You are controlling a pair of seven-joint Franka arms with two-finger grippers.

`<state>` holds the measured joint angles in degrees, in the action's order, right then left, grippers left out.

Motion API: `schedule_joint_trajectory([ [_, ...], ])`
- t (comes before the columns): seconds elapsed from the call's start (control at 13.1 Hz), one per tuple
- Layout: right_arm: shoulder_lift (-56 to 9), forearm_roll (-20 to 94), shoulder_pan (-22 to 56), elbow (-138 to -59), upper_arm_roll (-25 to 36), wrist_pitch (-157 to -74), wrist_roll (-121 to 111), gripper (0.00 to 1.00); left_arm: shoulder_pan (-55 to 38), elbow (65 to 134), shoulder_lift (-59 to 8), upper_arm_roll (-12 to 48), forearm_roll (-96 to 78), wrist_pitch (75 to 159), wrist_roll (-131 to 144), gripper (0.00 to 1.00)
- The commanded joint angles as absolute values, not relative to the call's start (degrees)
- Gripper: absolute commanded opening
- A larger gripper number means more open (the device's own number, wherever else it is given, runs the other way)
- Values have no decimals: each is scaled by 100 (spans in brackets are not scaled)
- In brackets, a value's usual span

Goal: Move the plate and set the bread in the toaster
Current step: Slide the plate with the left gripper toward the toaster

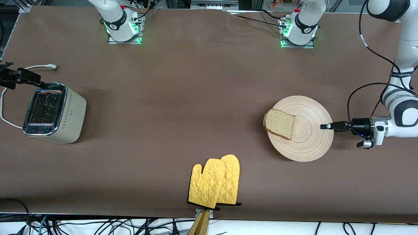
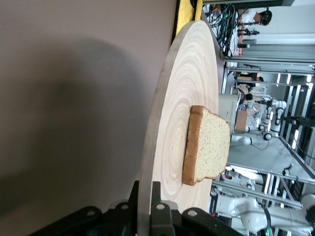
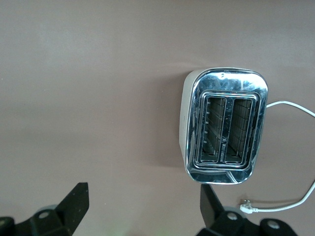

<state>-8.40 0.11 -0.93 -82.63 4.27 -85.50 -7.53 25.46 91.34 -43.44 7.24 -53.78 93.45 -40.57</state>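
Note:
The round pale plate lies toward the left arm's end of the table, with the bread slice on the part of it nearest the table's middle. My left gripper is shut on the plate's rim at the edge away from the bread. In the left wrist view the rim of the plate runs between the closed left gripper, and the bread lies farther along. The cream toaster stands at the right arm's end. My right gripper hangs open beside the toaster, empty.
A pair of yellow oven mitts lies near the table's front edge, at the middle. The toaster's white cord curls on the brown table toward the robots' bases; its plug end lies loose.

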Motion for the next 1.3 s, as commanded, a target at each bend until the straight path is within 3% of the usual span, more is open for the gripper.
schedule_joint_trajectory([
  [0.0,-782,-9,-149,-8323,387,-8543,-729,100,2032,10376,-3430,642,-6097,10069,-3973,0],
  [0.31,-782,-9,-158,-8323,396,-8569,-729,100,1004,11047,-3059,642,-7151,10941,-3938,0],
  [1.22,-782,0,-141,-8323,387,-8561,-729,100,-834,11312,-3480,650,-8569,11918,-4271,0],
])
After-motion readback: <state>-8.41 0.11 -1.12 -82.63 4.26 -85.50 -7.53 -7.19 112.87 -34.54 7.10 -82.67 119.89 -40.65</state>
